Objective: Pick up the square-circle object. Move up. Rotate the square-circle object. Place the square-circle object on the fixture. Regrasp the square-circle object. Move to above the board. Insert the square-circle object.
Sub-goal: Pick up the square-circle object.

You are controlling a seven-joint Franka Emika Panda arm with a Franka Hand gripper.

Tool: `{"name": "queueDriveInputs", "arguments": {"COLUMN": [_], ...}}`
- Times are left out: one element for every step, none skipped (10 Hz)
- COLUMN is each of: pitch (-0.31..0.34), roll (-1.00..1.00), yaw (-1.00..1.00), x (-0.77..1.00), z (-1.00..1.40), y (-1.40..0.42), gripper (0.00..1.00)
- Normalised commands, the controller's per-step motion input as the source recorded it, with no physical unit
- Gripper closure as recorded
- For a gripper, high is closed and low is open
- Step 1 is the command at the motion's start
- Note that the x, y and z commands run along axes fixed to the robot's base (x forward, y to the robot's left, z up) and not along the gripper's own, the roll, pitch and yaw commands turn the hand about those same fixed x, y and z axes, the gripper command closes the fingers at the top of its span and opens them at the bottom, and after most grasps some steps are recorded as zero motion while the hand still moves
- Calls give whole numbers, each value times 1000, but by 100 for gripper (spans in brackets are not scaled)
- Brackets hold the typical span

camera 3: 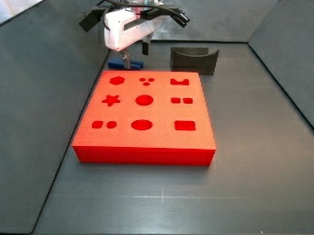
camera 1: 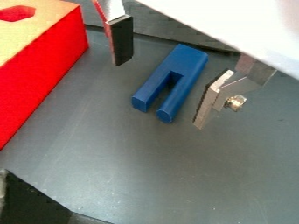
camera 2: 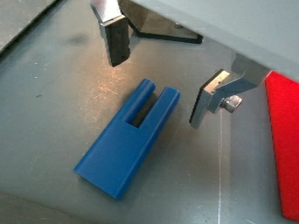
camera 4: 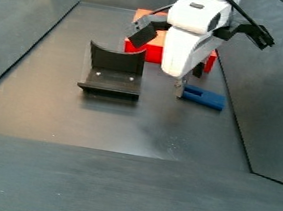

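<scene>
Blue block (camera 2: 126, 142) flat on the grey floor beside the red board (camera 1: 35, 66), gripper (camera 2: 160, 68) low over it, fingers spread and empty, dark fixture (camera 4: 112, 70) well apart.

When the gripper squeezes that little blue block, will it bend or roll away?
Probably neither. The square-circle object looks like solid plastic, so likely stiff. It lies flat on the floor, so rolling seems unlikely. Its smooth sides might slip a little between the open gripper fingers.

The gripper (camera 2: 158, 74) has a white body with black cables above; its fingers (camera 1: 212, 99) are flat silver plates with dark pads, one screw-fastened.
</scene>
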Motion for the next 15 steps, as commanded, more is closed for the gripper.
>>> {"name": "queueDriveInputs", "arguments": {"pitch": [-243,-251,-211,-71,-24,-73,-150,-150,-171,-124,-26,0,0,0,0], "roll": [-129,-234,-223,-67,0,0,-3,-51,-149,-166,-54,0,0,0,0], "yaw": [91,91,74,11,0,137,146,171,166,109,0,0,0,0,0], "x": [-66,-66,-60,-49,0,0,-37,0,0,0,0,0,0,0,0], "z": [-314,-280,-214,-34,0,-200,-329,-331,-323,-271,0,0,0,0,0], "y": [0,74,51,0,0,0,0,0,43,6,0,0,0,0,0], "gripper": [0,0,0,0,0,0,0,0,0,0,0,0,100,100,100]}}
